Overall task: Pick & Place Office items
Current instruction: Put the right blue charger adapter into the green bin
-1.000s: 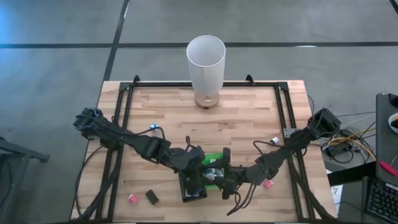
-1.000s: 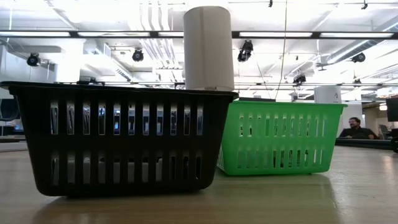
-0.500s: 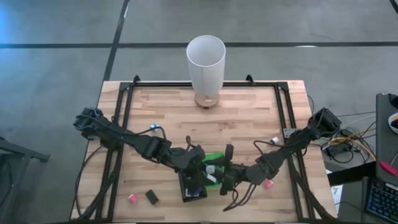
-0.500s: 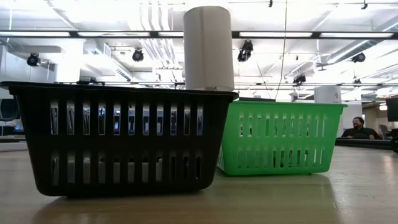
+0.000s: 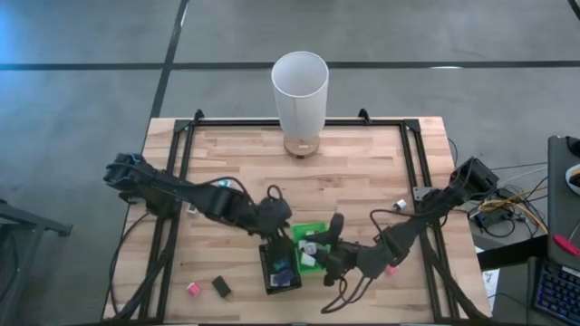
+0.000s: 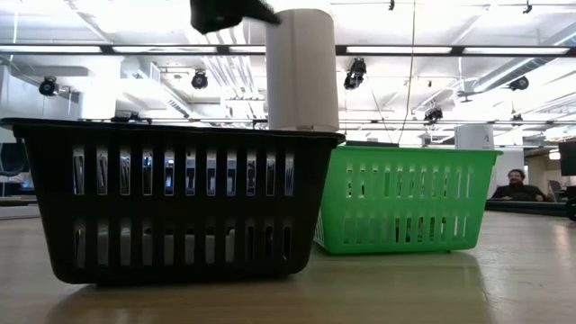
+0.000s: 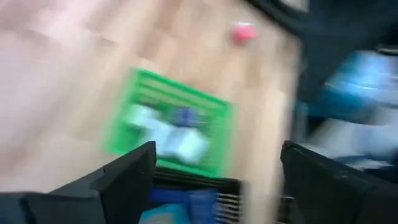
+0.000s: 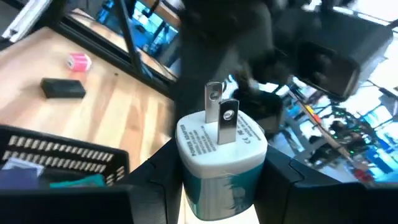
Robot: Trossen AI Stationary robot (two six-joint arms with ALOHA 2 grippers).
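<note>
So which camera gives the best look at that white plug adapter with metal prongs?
The right wrist view: the white plug adapter with two metal prongs fills the frame, clamped in the right tool. The high view shows a white speck; the low and left wrist views show nothing identifiable.

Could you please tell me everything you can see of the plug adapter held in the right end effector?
The plug adapter is a small rounded block, white on top with a teal lower band, seemingly plastic. Two flat metal prongs stick up from its top face, beside printed grey text. It is clamped upright between the right end effector's dark fingers, lifted above the green basket.
</note>
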